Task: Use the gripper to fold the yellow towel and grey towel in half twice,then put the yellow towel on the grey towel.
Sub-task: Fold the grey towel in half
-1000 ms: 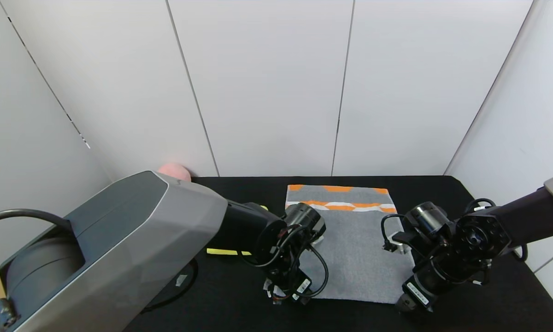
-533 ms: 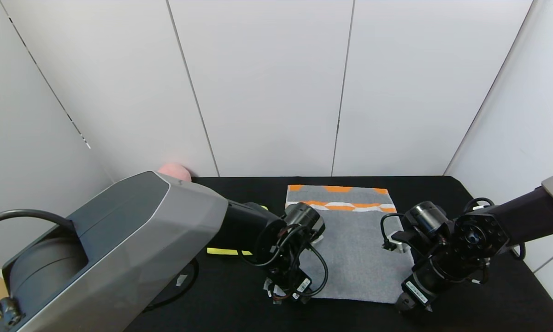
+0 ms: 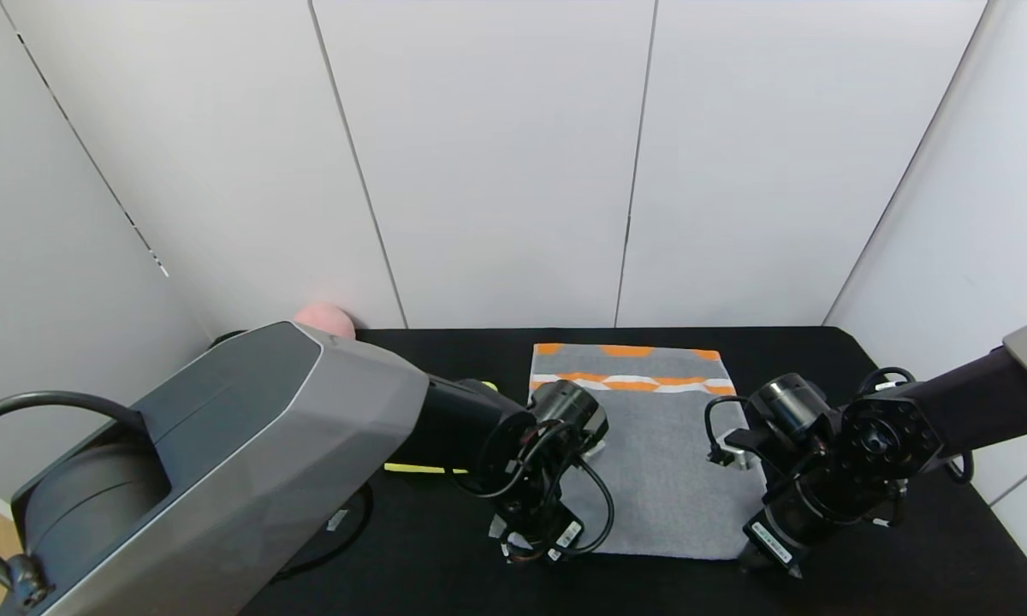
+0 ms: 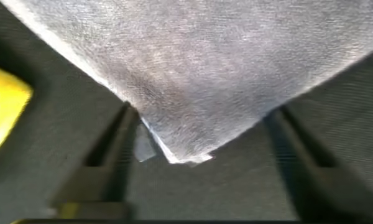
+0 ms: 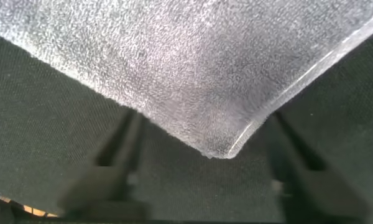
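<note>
The grey towel [image 3: 650,445] lies flat on the black table, its orange-and-white band at the far end. My left gripper [image 3: 526,547] is open at the towel's near left corner; in the left wrist view the corner [image 4: 186,140] lies between the spread fingers [image 4: 109,158], with my left gripper [image 4: 199,171] just off its tip. My right gripper [image 3: 770,560] is open at the near right corner; in the right wrist view the corner [image 5: 221,140] lies between the fingers [image 5: 115,155] of the right gripper [image 5: 205,165]. The yellow towel [image 3: 415,468] is mostly hidden behind my left arm; its edge shows in the left wrist view [image 4: 3,109].
A pink plush peach [image 3: 325,316] sits at the far left corner of the black table [image 3: 822,359], against the white wall panels. My left arm's large grey housing [image 3: 222,462] blocks the left part of the table. A black cable [image 3: 342,530] lies near the front left.
Both grippers have stayed at the grey towel's near corners. The towel has not moved.
</note>
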Tool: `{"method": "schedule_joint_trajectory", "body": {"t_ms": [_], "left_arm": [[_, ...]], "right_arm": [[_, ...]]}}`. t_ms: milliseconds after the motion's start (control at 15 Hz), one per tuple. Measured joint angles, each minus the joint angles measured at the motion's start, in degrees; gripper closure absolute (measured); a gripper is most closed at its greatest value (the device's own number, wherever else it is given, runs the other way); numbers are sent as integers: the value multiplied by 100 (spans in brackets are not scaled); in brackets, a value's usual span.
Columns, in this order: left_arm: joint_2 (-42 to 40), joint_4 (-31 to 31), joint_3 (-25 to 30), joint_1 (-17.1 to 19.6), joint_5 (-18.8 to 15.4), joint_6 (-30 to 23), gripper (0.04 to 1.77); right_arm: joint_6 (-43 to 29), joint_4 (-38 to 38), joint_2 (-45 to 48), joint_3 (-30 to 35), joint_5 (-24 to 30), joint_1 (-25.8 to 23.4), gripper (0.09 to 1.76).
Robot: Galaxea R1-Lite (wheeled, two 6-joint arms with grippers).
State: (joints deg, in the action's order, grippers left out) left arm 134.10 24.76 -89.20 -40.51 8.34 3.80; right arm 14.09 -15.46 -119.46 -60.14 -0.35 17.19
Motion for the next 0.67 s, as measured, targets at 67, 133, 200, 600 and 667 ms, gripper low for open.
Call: {"method": "schedule_joint_trajectory", "body": {"t_ms": [67, 133, 200, 600, 667], "left_arm": [[2, -2, 0, 9, 6, -4, 66], [0, -2, 0, 18, 20, -41, 78], [-2, 0, -2, 18, 37, -61, 89], [-35, 23, -2, 18, 50, -72, 168], [-46, 26, -5, 11, 44, -72, 168]], "right_arm": [[-2, 2, -2, 0, -5, -2, 83], [0, 7, -6, -2, -5, 4, 94], [-2, 11, -9, -15, -5, 4, 104], [-6, 0, 11, -59, -9, 11, 171], [-6, 0, 20, -59, -9, 11, 171]]}}
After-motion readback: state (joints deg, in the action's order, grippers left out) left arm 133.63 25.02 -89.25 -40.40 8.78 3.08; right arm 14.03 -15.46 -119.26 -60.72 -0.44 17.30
